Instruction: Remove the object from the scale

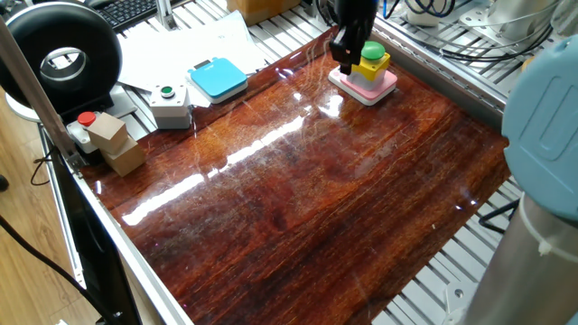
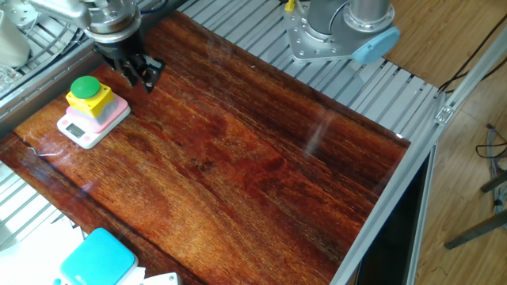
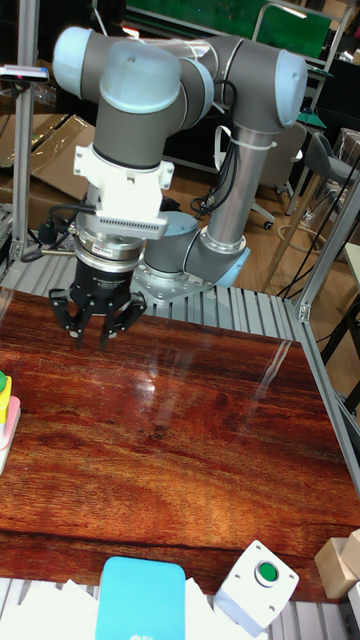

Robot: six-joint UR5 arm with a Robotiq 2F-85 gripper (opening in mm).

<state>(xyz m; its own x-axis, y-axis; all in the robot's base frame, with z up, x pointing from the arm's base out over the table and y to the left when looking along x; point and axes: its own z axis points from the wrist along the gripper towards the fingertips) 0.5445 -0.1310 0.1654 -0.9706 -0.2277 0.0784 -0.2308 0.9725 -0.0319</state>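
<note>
The object (image 1: 371,58), a yellow box with a big green dome button, stands on the scale (image 1: 365,88), a pink pad with a white base at the table's far edge. My gripper (image 1: 347,67) hangs open just beside the object and touches nothing. In the other fixed view the gripper (image 2: 141,78) is up and to the right of the object (image 2: 87,93) and the scale (image 2: 89,125), with a small gap between. The tall fixed view shows the gripper (image 3: 92,342) with spread fingers; the object (image 3: 3,386) and the scale (image 3: 8,425) only peek in at the left edge.
A light-blue pad (image 1: 218,78) and a pale grey box with a small green button (image 1: 169,104) sit off the wooden top at the left. A red-button box with wooden blocks (image 1: 104,137) stands at the corner. The arm's base (image 2: 341,32) is on the opposite side.
</note>
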